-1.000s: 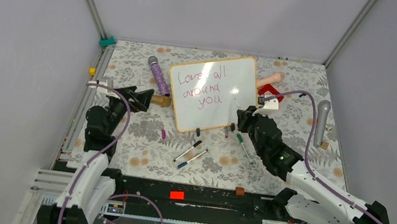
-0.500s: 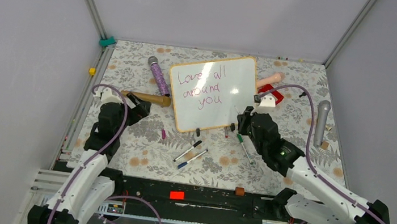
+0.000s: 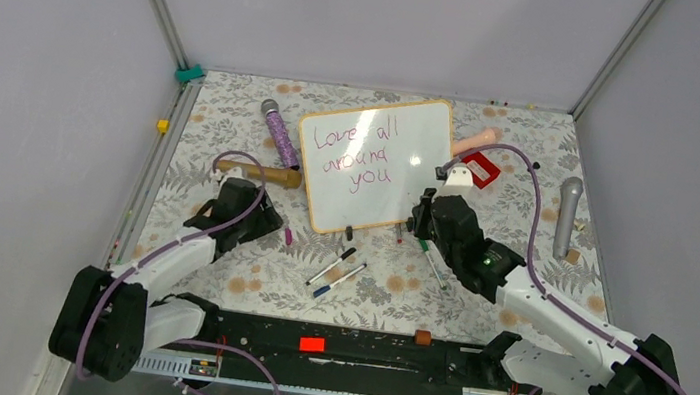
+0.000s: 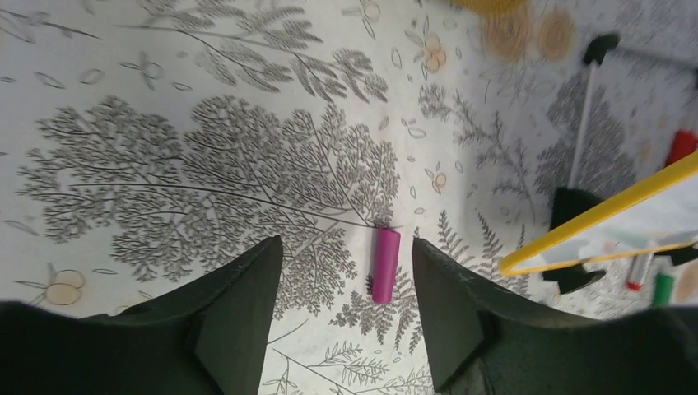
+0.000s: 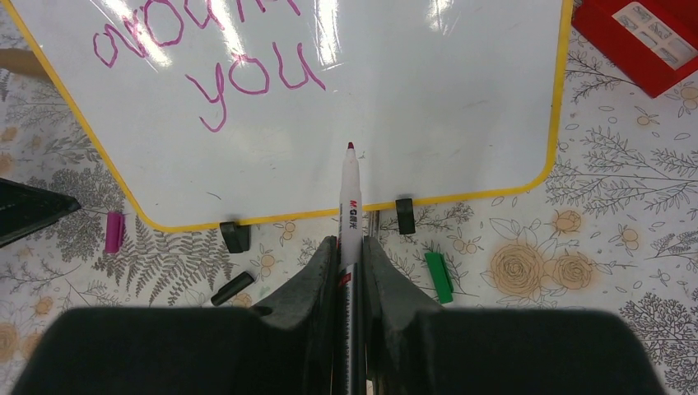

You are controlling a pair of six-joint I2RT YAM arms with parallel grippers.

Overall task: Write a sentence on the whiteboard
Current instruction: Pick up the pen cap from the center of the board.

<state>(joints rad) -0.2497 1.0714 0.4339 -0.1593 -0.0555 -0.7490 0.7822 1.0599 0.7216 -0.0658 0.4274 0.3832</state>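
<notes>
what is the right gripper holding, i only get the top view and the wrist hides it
Observer: The right wrist view shows the right gripper shut on a white marker. It is uncapped, with its dark tip over the bare whiteboard below the sentence.
Operator: and does the left one have anything in it
Observer: No. In the left wrist view the left gripper has its jaws apart with nothing between them. A purple cap lies on the tablecloth just ahead of it.
</notes>
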